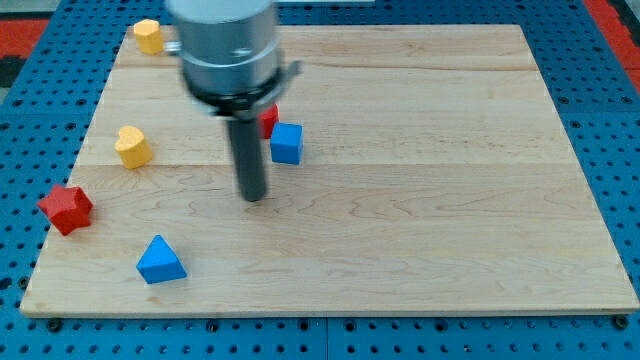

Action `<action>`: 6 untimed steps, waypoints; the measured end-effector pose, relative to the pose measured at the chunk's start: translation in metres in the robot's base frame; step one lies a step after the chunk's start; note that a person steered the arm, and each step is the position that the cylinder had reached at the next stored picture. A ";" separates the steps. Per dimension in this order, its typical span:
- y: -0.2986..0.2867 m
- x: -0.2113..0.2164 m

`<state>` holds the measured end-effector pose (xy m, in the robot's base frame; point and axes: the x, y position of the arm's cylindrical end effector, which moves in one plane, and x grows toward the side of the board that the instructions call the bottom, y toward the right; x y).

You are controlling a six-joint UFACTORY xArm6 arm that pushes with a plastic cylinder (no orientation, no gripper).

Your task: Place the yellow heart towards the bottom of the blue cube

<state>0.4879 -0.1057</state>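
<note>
Now the small yellow heart-shaped block point(132, 146) sits toward the view's left on the pale wooden board point(430, 200), lobes up, its top face bright and its sides a deeper amber. It lies well apart from the small blue cube point(287, 143), which stands near the board's middle-left with a red block point(269, 119) touching its upper-left corner, half hidden behind the rod. My tip point(253, 197), the blunt end of the straight dark rod, is down on bare wood just below and to the left of the blue cube, touching no block. A second yellow block point(148, 35) rests at the top-left corner, a red star-like block point(66, 208) at the left edge, and a blue triangular block point(160, 261) near the bottom-left.
</note>
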 end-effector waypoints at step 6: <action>0.017 -0.044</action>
